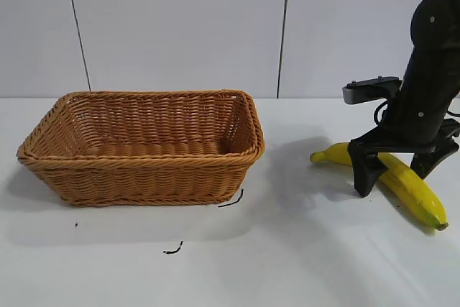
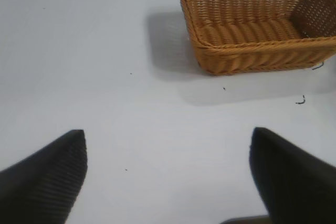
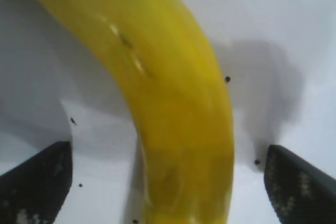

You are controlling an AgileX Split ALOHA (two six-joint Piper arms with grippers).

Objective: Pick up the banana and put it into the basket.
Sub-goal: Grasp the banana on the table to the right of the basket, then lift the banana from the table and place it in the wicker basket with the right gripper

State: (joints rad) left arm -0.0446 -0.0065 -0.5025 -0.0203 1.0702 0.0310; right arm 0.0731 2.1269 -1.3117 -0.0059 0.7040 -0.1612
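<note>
We are looking at a plain white worktop (image 1: 215, 264) set against a pale panelled wall (image 1: 180, 26), with a few small dark marks on the surface near the basket. The basket (image 1: 144, 177) sits on the left side of the scene, open and with nothing in it that we can see. Over on the right lies the banana (image 1: 413, 188), flat on the worktop, its long axis running from far-left down to near-right. The right gripper (image 1: 399, 170) points straight down over the banana's middle, its jaws partly open and standing on either side of the fruit, across its length. From the right wrist view the banana (image 3: 178, 108) fills the gap, and both fingers (image 3: 37, 182) stand clear of its skin, so we judge nothing is gripped yet. The left gripper (image 2: 168, 177) hangs open over bare worktop, well apart from the banana, so the right arm is plainly the nearer one.
</note>
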